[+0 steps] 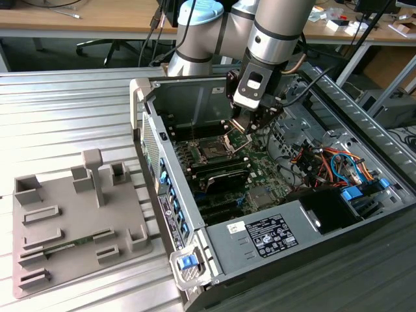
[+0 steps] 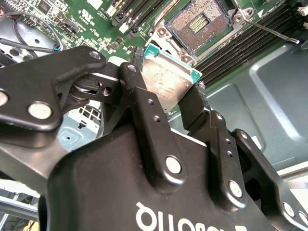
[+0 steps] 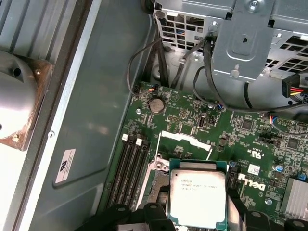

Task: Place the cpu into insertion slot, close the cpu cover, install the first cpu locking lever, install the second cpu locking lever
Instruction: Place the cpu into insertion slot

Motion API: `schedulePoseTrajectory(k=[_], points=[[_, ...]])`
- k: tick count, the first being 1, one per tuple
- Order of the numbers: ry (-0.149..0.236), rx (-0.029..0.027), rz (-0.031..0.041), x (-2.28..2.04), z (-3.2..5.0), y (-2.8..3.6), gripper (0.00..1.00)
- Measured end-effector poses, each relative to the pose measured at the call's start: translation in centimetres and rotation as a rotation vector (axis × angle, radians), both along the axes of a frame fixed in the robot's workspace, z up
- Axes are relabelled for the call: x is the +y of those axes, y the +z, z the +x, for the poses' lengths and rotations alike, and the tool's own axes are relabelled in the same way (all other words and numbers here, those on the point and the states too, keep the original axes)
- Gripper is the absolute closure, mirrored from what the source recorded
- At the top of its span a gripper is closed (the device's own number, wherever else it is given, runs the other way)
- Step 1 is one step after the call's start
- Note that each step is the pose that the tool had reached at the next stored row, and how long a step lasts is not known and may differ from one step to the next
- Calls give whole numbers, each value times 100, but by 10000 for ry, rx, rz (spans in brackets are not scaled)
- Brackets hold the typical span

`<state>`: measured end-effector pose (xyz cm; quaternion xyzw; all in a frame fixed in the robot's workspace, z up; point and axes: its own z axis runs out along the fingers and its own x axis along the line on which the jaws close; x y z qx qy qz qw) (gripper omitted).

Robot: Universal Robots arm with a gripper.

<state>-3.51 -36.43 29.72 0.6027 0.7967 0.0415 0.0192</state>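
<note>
Inside the open PC case, over the motherboard near its middle, the gripper is clamped on the cpu, with its fingers pinching two opposite edges and the metal top facing up. The insertion slot lies close by the chip; whether the chip is squarely over it can't be told. The slot's contact field is bare, i.e. uncovered, w/ memory slots along one side. Step in hand looks like placing the cpu, so already past the pick-up. To do it well, prob.: square the chip's corners w/ the slot's rim, keep it level, lower straight w/o sliding across the contacts, and loosen the grip only once it sits flat.
</note>
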Motion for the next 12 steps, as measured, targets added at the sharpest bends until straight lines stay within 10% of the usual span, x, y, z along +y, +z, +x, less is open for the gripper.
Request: schedulePoseTrajectory(k=[12], points=[[-285, 0, 0, 0, 0, 0, 45]])
